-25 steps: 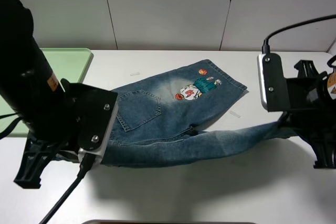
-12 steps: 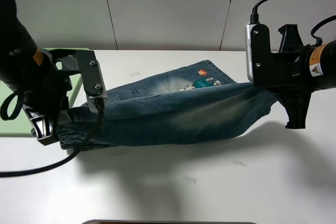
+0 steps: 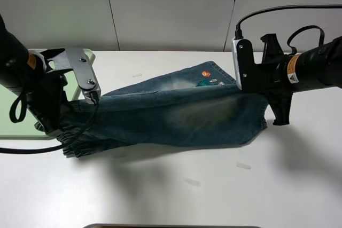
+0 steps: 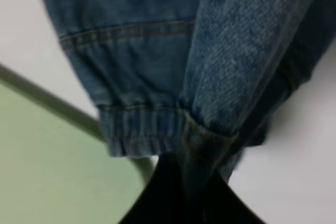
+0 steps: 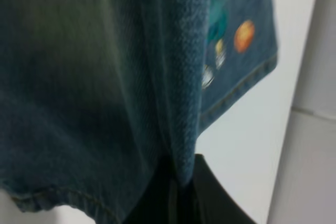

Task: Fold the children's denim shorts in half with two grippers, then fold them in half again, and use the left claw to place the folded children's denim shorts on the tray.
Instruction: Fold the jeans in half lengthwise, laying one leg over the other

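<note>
Both claws are clamping down on the children's denim shorts (image 3: 176, 118), which are stretching across the middle of the white table (image 3: 214, 196) with one long edge raised off the surface. The left claw (image 4: 181, 198) is pinching the end with the gathered waistband (image 4: 142, 129), jaws squeezed tight on a fold of denim, and it is hovering right by the edge of the pale green tray (image 4: 47, 171) on the table's left side. Whether the cloth is touching the tray is impossible to tell from here. Over on the right, the right gripper (image 5: 176, 192) is clenching the leg end, its jaws closed hard on a doubled edge of fabric. Between the two, the lifted layer is pulling fairly taut and hanging like a curtain in front of the other layer, which is lying flat on the table behind it. The cartoon patch (image 3: 206, 83) is just peeking out above that raised edge, close to the right gripper and mostly covered. Down at the left end the elastic is bunching up and sagging onto the tabletop.
</note>
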{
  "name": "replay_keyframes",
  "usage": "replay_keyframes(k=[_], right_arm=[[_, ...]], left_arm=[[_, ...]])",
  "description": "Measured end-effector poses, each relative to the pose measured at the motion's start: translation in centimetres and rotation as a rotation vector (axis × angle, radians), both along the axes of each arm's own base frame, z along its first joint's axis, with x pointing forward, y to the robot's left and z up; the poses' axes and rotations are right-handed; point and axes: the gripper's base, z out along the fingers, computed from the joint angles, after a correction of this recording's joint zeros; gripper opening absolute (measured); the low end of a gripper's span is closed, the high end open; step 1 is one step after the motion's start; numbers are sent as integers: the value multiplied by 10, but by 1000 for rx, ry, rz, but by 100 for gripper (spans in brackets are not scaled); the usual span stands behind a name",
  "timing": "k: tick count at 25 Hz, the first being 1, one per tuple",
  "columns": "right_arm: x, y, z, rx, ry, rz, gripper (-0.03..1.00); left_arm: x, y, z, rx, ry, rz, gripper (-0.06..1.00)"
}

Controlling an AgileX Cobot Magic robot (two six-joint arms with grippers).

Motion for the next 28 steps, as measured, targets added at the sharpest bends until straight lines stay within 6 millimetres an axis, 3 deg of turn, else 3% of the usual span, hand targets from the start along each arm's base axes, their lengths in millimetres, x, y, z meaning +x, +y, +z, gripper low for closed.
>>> replay_keyframes(k=[10, 21, 23, 25, 28], right_arm=[[53, 25, 2, 136, -8, -114, -3], [73, 43, -19, 198, -19, -32, -3], [76, 45, -19, 232, -37, -11, -2], [80, 44, -17, 271, -63, 3, 3], [89, 42, -7, 350, -122, 6, 31]], left_arm=[[-2, 15, -31, 60, -119, -179, 2], [19, 40, -58, -3, -103, 32, 4], [20, 44, -58, -20, -116, 71, 12], [22, 49, -59, -34, -125, 113, 31], [26, 54, -57, -86, -169, 191, 56]])
